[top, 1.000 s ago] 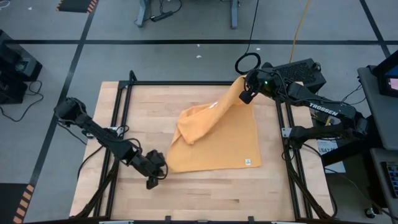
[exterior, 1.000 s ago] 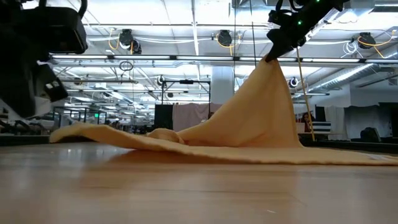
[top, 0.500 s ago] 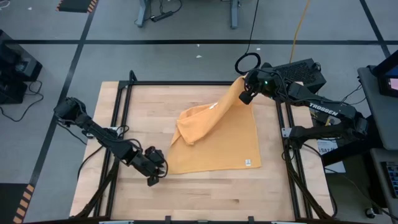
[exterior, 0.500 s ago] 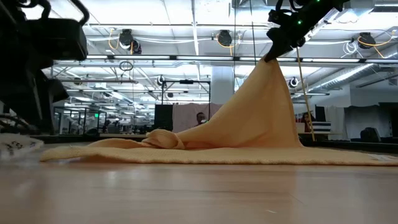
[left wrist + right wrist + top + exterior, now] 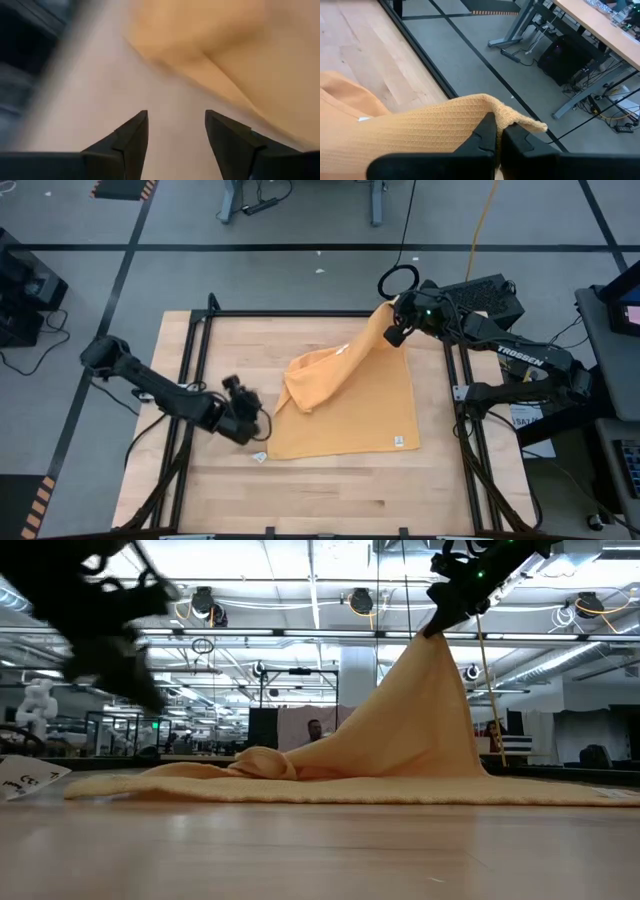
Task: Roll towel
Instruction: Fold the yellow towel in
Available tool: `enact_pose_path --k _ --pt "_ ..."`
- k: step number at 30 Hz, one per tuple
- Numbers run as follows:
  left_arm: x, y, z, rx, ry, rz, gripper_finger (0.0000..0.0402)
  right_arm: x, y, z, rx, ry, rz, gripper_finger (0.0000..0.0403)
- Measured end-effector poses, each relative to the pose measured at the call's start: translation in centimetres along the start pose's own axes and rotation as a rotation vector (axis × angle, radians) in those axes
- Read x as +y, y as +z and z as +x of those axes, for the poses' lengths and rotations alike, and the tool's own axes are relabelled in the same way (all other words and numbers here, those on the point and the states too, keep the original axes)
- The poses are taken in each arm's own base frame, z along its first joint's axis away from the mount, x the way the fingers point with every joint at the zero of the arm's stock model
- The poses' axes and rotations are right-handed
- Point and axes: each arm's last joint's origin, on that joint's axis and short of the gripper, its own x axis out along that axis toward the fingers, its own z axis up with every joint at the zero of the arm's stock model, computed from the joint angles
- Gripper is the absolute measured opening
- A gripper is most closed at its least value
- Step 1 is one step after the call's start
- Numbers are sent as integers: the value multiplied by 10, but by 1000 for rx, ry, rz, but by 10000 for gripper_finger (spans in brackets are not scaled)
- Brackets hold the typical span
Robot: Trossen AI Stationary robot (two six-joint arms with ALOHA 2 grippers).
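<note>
The mustard towel (image 5: pixel 350 405) lies mostly flat on the wooden table. Its far right corner is raised into a tent (image 5: pixel 420 710), and a bunched fold (image 5: pixel 300 385) sits toward its far left. A white tag (image 5: pixel 258 457) sticks out at the near left corner and another (image 5: pixel 397 442) lies near the near right corner. My right gripper (image 5: pixel 397 332) is shut on the raised corner. My left gripper (image 5: pixel 175 130) is open over bare wood just left of the towel's left edge (image 5: pixel 210 65), touching nothing. My right gripper pinches the towel's far right corner (image 5: pixel 507 116) between its two fingers (image 5: pixel 487 134), right at the hemmed edge. It comes from the table's far right, slanting down. The corner is lifted high (image 5: pixel 432 640). The cloth slopes down from it, fairly taut, to the part that lies on the table.
A black frame rail (image 5: pixel 190 380) runs along the table's left side and another (image 5: pixel 465 410) along its right. A cable loop (image 5: pixel 398 280) lies on the floor beyond the far edge. Bare wood (image 5: pixel 330 495) spans the near side. A person (image 5: pixel 315 728) stands far back in the room.
My left gripper has let go of the towel's near left corner, risen and gone toward the far edge along the towel's left side, turning as it went. The corner it held has dropped flat onto the table, its white tag now showing. The right gripper's raised corner has stayed put.
</note>
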Motion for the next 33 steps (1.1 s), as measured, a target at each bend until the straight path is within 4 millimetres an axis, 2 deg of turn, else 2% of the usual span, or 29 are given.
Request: enact_pose_path --k 3,5,9,11,15,19,21,26,30,33 --pt "9 15 6 -132 194 -49 201 0 -1 0 6 1 0 0" --pt "17 27 17 -139 207 -96 201 0 -1 0 14 3 -3 0" --pt "35 45 45 -82 -129 -159 201 0 -2 0 21 4 -5 0" --pt "44 50 56 -93 -205 -176 201 0 -2 0 20 4 -6 0" --pt "65 51 70 -78 -165 -219 201 0 -2 0 17 3 -7 0" --pt "84 48 83 -36 -315 -348 207 0 -1 0 13 3 -17 0" --pt "89 47 88 -8 -327 -464 220 0 -1 0 13 2 -18 0" --pt "87 37 97 82 -314 -624 268 0 -1 0 13 3 -17 0" --pt "78 28 106 133 -318 -842 304 0 -1 0 13 2 -15 0" --pt "76 26 112 138 -304 -863 324 0 -1 0 13 2 -14 0"
